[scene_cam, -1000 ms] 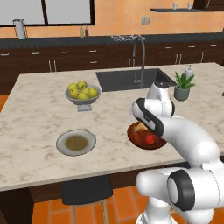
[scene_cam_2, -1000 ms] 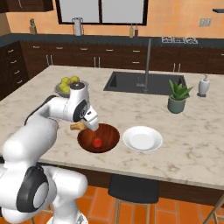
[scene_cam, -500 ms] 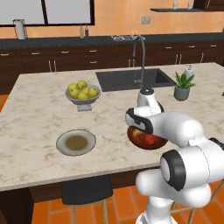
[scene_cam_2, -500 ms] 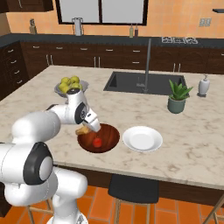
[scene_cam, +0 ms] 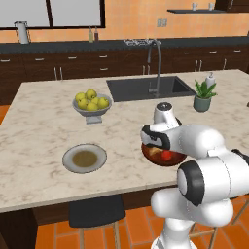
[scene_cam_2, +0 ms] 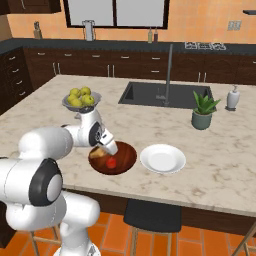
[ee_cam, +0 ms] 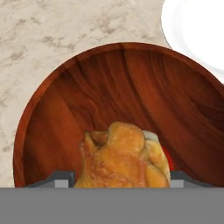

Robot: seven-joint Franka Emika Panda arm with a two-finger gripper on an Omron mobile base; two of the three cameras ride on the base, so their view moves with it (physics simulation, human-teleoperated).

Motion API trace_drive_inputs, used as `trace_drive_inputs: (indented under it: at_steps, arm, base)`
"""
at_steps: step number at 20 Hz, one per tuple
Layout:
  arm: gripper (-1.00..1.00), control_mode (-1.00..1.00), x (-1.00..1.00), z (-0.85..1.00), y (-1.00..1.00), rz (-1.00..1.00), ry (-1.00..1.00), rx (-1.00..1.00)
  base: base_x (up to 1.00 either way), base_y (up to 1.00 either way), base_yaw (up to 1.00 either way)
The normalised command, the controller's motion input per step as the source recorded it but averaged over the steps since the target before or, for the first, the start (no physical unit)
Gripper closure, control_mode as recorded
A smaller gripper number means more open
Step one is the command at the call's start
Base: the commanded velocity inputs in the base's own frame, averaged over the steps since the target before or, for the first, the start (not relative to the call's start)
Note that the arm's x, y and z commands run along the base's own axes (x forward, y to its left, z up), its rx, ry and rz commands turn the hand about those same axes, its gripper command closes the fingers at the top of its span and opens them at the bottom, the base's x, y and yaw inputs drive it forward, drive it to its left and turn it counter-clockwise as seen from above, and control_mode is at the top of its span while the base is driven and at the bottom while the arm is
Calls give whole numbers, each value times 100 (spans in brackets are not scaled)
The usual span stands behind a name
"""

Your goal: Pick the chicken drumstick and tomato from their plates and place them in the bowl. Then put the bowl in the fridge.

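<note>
The marble tabletop (scene_cam: 39, 121) spans the middle of both base views, with a dark sink (scene_cam: 148, 87) and tall faucet (scene_cam: 158, 63) set into its far side. In the left base view, a grey footed bowl of yellow-green apples (scene_cam: 91, 104) stands left of centre, and the grey plate (scene_cam: 84, 158) with a brownish centre lies below it, well apart from the wooden bowl (scene_cam_2: 125, 160). A potted plant (scene_cam_2: 202, 111) and a soap dispenser (scene_cam_2: 232, 97) stand at the right of the right base view. The white plate (scene_cam_2: 162, 159) lies just beside the bowl on its right. The robot's own white arm blocks much of the bowl in the left base view. In the hand view the chicken drumstick (ee_cam: 124, 157) sits low and central over the bowl, between the finger tips of the gripper (scene_cam_2: 108, 148), whose jaws are clamped on it; its long axis cannot be told. The tomato (scene_cam_2: 111, 162) rests inside the bowl, just beside the drumstick. No writing is readable.
</note>
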Motion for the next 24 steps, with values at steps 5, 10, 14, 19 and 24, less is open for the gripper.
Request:
trace_drive_inputs:
  at_steps: [5, 10, 14, 19, 24]
  arm:
    - [100, -100, 9, -11, -4, 0, -1, 0]
    - [-100, -100, 8, -11, 0, 0, -1, 0]
    - [-100, -100, -1, -3, -2, 0, -3, 0]
    - [-100, -100, -26, 6, -10, 0, -6, 1]
    - [-100, -100, -27, 60, -5, 1, -7, 3]
  base:
    - [0, 0, 0]
    - [0, 0, 0]
    - [0, 0, 0]
    - [0, 0, 0]
    - [0, 0, 0]
